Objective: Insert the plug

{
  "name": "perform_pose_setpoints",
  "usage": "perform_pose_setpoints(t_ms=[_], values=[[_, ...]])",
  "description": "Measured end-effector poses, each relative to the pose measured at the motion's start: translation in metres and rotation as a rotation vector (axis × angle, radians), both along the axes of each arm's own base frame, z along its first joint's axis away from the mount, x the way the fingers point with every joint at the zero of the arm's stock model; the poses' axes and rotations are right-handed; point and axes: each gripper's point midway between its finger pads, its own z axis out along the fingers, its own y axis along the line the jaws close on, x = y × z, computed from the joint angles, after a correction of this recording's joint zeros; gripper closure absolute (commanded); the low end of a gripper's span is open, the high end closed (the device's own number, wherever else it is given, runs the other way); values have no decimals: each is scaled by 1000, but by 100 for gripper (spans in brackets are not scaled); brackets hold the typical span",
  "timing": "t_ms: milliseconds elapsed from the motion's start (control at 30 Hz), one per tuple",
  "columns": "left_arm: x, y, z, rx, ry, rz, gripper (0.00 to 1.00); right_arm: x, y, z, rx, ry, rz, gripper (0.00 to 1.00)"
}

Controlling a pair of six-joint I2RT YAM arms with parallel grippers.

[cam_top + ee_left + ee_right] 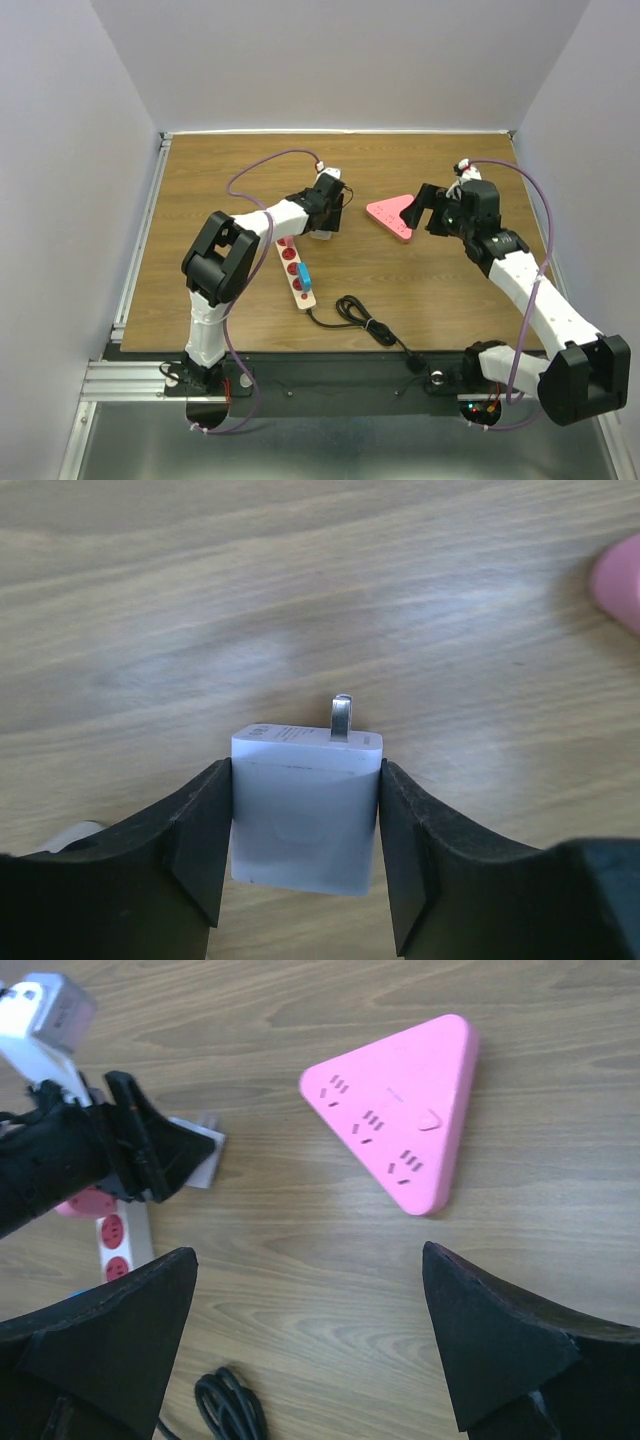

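Wooden table (pixel 230 160): left gripper (pixel 305 772) tight on white plug (pixel 305 825), right gripper (pixel 308 1255) wide apart, empty.

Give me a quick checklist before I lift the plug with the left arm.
1. The left gripper touches both sides of the white plug: ok.
2. Grip firm enough to lift: cannot tell.
3. The prong is clear of the fingers, pointing away from the gripper: ok; a second prong: cannot tell.
4. Sockets of the pink power strip empty: ok.
5. The right gripper is open and clear of the pink power strip: ok.
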Motion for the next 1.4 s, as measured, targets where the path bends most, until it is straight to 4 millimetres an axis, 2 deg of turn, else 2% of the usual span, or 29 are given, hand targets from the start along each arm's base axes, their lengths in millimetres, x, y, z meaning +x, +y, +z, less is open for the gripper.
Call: perform_pose_setpoints(t_ms=[200, 300, 400, 500, 600, 767, 900, 1067, 1200, 1300, 1400], values=[[-17, -38, 16, -244, 93, -10, 100, -10, 23, -6, 114, -37, 98, 9], [-21, -58, 41, -392, 107, -3, 100, -15, 36, -15, 125, -23, 133, 9], [-20, -76, 71, -531, 96, 6, 100, -19, 55, -13, 121, -40, 184, 9], [-23, -87, 101, -671, 88, 23, 100, -23, 69, -9, 114, -64, 218, 10], [-28, -94, 119, -778, 101, 42, 100, -22, 81, -12, 95, -70, 231, 10], [-41, -102, 125, -882, 142, 84, 100, -15, 91, -20, 51, -71, 211, 10], [-55, -107, 127, -938, 179, 109, 100, -10, 93, -18, 41, -97, 188, 11], [-60, -111, 139, -998, 179, 128, 100, 0, 95, -10, 40, -138, 159, 12], [-63, -106, 146, -1034, 161, 157, 100, 8, 98, -18, 21, -128, 138, 13], [-65, -104, 150, -1064, 159, 179, 100, 11, 99, -25, 5, -123, 120, 22], [-66, -102, 151, -1085, 158, 198, 100, 13, 102, -24, -1, -141, 110, 27]])
